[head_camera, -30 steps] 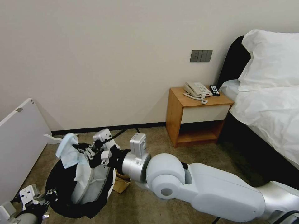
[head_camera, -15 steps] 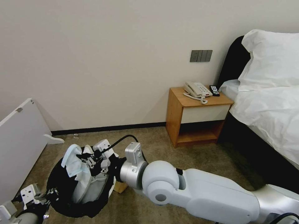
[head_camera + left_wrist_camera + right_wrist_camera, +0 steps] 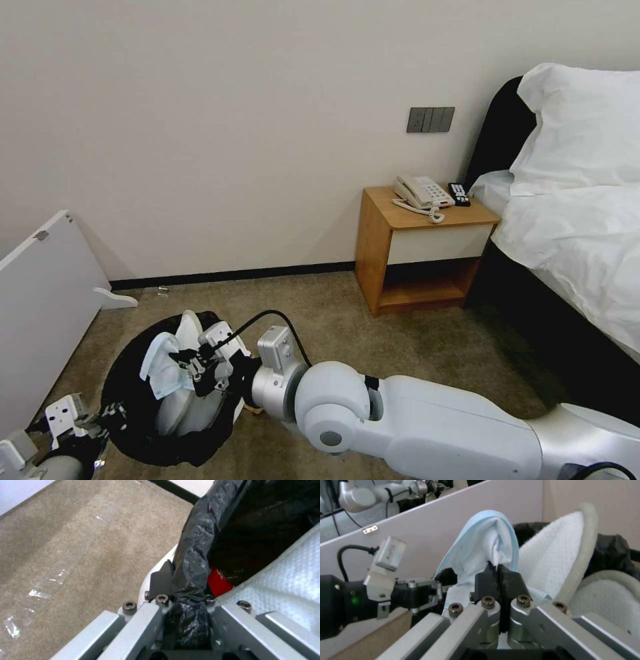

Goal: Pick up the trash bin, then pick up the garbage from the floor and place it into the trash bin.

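white panel leans at the far left of the head view, above the left gripper, whose fingers are pinched onto the bag-covered rim of the trash bin, one finger outside the wall and the other hidden under black plastic. the bin hangs low over the floor, its crinkly liner draped over the edge. in the left wrist view something red sits deep inside, too cut off to name. two white slippers stand on end in the bin, soles curving above the rim. the right gripper is over the bin's mouth, its fingers pressed together on a fold of a pale blue and white face mask, which stands up against one slipper. the right arm crosses the lower frame and hides the carpet just beside the bin. further right, a wooden nightstand carries a phone and a remote. a bed with white linen fills the right edge.
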Robot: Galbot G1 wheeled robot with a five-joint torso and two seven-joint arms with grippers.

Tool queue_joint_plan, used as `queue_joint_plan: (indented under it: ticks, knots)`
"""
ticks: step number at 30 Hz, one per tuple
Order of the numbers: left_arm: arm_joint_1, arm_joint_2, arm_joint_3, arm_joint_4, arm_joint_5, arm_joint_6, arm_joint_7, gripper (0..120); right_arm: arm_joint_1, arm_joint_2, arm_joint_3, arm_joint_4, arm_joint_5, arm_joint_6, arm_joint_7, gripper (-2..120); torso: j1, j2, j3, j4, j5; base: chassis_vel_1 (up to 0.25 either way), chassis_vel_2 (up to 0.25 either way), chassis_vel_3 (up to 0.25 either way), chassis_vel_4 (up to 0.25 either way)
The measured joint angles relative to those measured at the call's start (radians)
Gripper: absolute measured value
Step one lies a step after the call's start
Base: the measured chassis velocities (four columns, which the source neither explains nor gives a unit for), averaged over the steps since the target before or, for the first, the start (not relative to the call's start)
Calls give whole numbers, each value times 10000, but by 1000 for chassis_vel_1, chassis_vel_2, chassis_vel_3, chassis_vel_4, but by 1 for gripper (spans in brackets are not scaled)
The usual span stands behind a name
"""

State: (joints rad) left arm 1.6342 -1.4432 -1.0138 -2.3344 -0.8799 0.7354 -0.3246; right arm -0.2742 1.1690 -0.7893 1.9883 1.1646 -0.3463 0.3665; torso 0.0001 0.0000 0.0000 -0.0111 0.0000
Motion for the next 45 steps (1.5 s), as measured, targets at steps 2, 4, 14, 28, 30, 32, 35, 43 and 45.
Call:
queue_joint_plan:
  ticks: [2,4,14,28,30,32,35,43,45]
  knots:
    - [-9,6,9,2,1,0,2,2,-85,-127,-1,43,-15,-49,37,0,0,0,0,-1,0,0,0,0,0]
    - [-16,13,22,7,0,0,5,2,-109,-187,-1,88,-15,-84,51,0,0,0,0,-1,0,0,0,0,0]
    - [-36,43,41,51,-4,0,5,2,-215,-318,-1,124,-42,-189,165,0,0,0,0,0,0,0,0,0,0]
    - [-63,54,19,82,-20,0,4,2,-225,-385,37,226,25,-306,306,40,0,0,0,0,0,0,0,0,0]
    - [-65,47,26,82,-20,0,4,2,-224,-369,37,232,29,-315,308,45,0,0,0,0,0,0,0,0,0]
    - [-66,42,31,87,-18,0,4,2,-224,-356,40,237,32,-317,309,51,0,0,0,0,0,0,0,0,0]
    - [-63,41,17,93,-16,0,4,2,-216,-347,58,238,33,-320,312,64,-1,0,0,0,0,0,0,0,0]
    - [-68,26,17,146,1,0,4,2,-156,-384,134,353,49,-321,314,95,0,0,0,0,0,0,0,0,0]
    - [-68,25,19,151,3,0,3,2,-139,-414,149,382,57,-321,318,98,0,0,0,0,0,0,0,0,0]
